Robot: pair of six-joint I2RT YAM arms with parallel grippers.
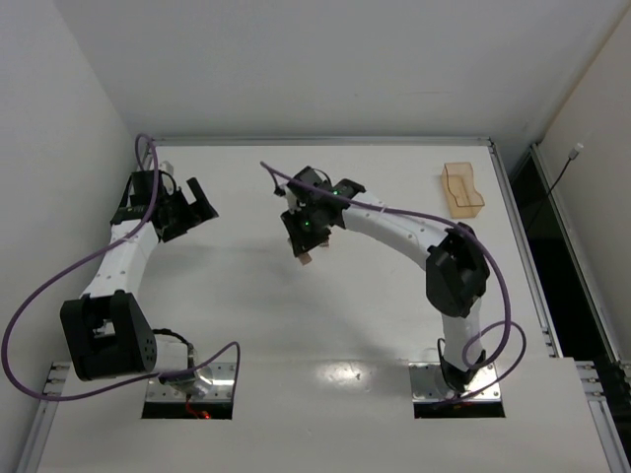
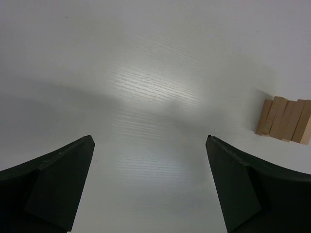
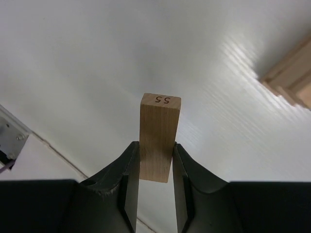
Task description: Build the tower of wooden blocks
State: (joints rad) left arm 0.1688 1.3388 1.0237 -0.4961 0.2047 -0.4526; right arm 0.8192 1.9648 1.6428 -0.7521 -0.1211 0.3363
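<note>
As right end effector (image 3: 155, 144) clamps wood block (image 3: 159, 128), left end effector (image 2: 149, 138) gapes, well apart.

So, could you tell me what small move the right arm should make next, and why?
Probably swing the right gripper toward the grouped wood blocks and bring its block over them. It is shut on one block, the group lies off to one side in its wrist view, and the left gripper is open and empty.

A robotics lab cell: white table (image 1: 325, 325) boxed by plain white walls (image 1: 296, 59) and aluminium rails (image 1: 523, 256).
</note>
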